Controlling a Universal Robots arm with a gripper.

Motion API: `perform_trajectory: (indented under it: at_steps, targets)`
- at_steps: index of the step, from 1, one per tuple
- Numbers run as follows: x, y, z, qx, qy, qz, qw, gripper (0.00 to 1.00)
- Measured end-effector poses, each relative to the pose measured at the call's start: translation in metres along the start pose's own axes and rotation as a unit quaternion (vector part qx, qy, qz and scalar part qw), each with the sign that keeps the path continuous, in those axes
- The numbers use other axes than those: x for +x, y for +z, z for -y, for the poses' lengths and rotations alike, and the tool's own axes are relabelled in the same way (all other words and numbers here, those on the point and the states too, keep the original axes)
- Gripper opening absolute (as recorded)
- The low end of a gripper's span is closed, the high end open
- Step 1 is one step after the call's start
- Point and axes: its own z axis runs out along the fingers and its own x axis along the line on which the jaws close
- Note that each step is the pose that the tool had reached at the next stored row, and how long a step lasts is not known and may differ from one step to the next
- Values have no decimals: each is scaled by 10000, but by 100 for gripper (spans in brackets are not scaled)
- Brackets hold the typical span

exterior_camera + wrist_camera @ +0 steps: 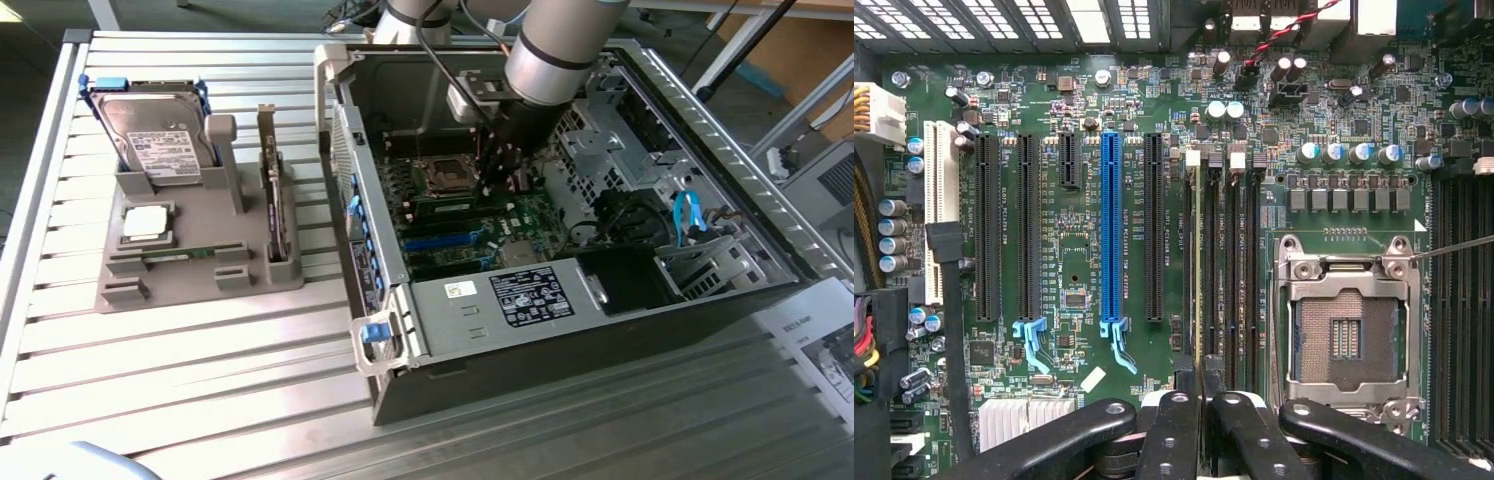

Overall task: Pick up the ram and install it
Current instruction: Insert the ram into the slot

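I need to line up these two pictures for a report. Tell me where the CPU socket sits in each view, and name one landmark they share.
Exterior view: the CPU socket sits on the motherboard inside the open computer case, farther back than the blue slot.
Wrist view: the CPU socket, in its metal frame, lies flanked by black memory slots.
Shared landmark: the blue expansion slot.

Ribbed bare-metal table (200, 400), grey sheet-metal case (454, 312), glossy green motherboard (1074, 215), smooth black gripper fingers (1174, 432)
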Motion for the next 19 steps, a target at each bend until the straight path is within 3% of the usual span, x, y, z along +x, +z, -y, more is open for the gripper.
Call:
perform_trajectory:
  at_steps: [19]
  targets:
    - [0, 48, 2, 10, 0, 1, 10000, 12]
